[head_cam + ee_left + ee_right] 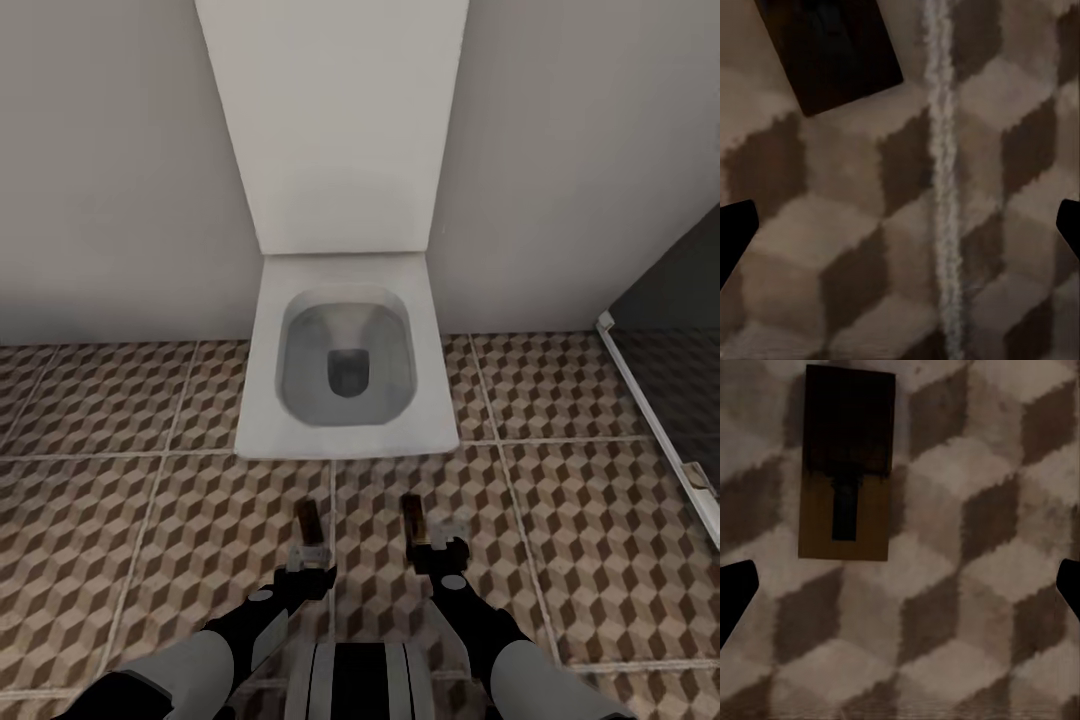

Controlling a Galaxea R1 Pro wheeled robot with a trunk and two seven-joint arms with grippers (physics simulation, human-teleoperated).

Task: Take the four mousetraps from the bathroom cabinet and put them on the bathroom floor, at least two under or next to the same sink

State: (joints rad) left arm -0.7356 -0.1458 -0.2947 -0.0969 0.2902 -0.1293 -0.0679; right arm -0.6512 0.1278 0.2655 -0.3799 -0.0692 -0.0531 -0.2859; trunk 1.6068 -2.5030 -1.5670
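Facing a white square toilet (345, 365), both grippers hang low over the cube-patterned brown and beige tile floor (580, 500). Left gripper (311, 560) and right gripper (432, 548) are spread wide, holding nothing. One small dark-brown flat mousetrap (309, 522) lies ahead of the left, another (412, 517) ahead of the right, both flat on the tiles.

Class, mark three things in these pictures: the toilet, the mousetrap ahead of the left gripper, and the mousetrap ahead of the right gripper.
toilet (262, 400), head view, on the left rim of the seat.
left mousetrap (308, 521), head view, on the middle of its dark plate.
right mousetrap (846, 502), right wrist view, on its central metal part.
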